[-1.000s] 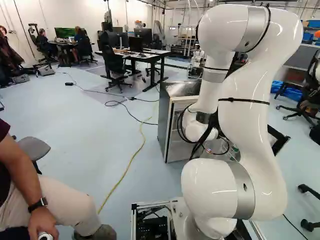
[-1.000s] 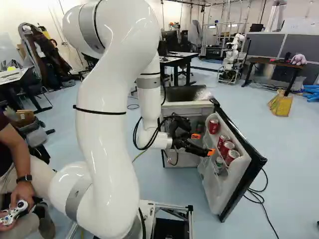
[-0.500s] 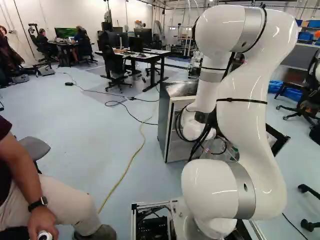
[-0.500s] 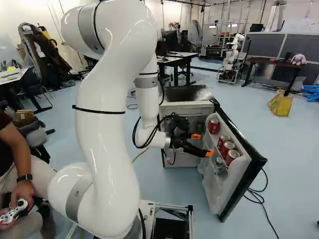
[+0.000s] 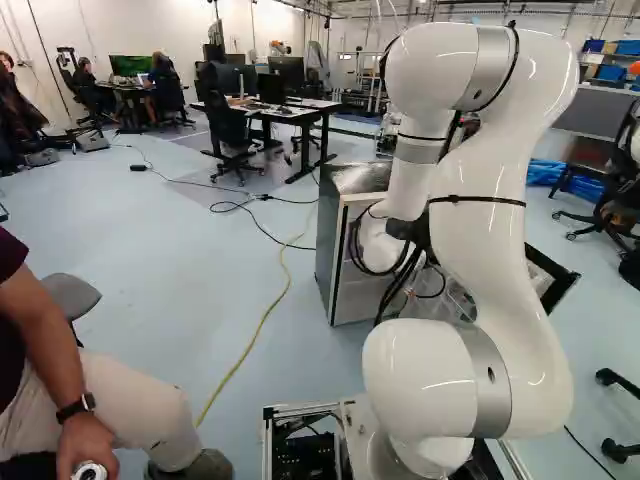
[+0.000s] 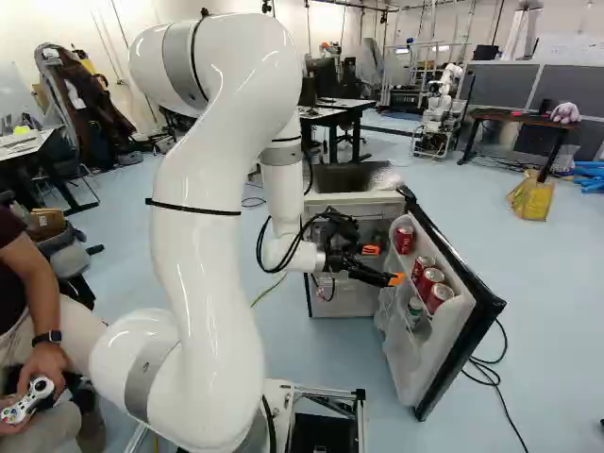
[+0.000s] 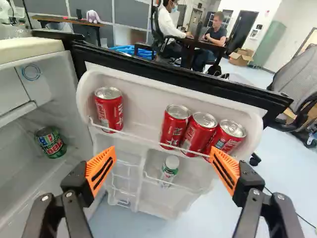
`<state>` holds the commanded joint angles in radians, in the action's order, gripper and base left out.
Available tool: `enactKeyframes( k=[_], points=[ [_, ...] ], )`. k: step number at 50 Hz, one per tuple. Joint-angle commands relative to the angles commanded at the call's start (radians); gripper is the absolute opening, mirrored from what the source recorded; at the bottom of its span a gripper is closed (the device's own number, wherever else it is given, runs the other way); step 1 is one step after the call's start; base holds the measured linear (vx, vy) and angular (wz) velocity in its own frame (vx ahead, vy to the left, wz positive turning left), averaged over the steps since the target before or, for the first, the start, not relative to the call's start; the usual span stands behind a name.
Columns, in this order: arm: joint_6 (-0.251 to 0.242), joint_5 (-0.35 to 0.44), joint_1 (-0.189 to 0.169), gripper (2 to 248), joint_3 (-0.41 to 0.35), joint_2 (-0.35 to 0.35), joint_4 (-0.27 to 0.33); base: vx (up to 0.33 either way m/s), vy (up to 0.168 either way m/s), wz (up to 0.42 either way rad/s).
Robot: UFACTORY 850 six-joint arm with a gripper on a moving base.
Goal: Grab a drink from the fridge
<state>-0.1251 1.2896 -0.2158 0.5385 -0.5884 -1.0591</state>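
Count four red metal cans with silver tops in the upper shelf of the open, white-lined, black-edged fridge door: one alone toward the hinge, three close together toward the free end. Find a small bottle with a pale cap and green label in the lower shelf of the door. Look past the hinge side of the door, inside the boxy grey fridge, for a green-and-red metal can.

See the black two-fingered pincer standing open at the inner face of the door, with orange ribbed pads spread wide. Cannot tell from here about contact between the near fingertip and the group of three. Follow the glossy white jointed arm back from the door to the base.

Note a loose black cable on the floor just beside the door's outer face. Farther beyond the door, spot a crumpled yellow bag on the floor, then a dark brown worktop carrying a pale purple plush toy, and a white jointed robot near that.
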Motion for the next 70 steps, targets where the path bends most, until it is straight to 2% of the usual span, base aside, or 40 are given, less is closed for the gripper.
enactKeyframes(
  k=[15,35,39,55,70],
  points=[
    [0.011,0.000,-0.007,247,0.020,-0.011,0.000,0.000,0.000,0.000],
    [0.200,0.000,-0.007,247,0.020,-0.011,0.000,0.000,0.000,0.000],
    [0.225,0.000,-0.007,247,0.020,-0.011,0.000,0.000,0.000,0.000],
    [0.241,0.000,-0.009,247,0.022,-0.012,0.000,0.000,0.000,0.000],
    [0.241,0.000,-0.030,247,0.040,-0.022,0.000,0.000,0.000,0.000]
  ],
)
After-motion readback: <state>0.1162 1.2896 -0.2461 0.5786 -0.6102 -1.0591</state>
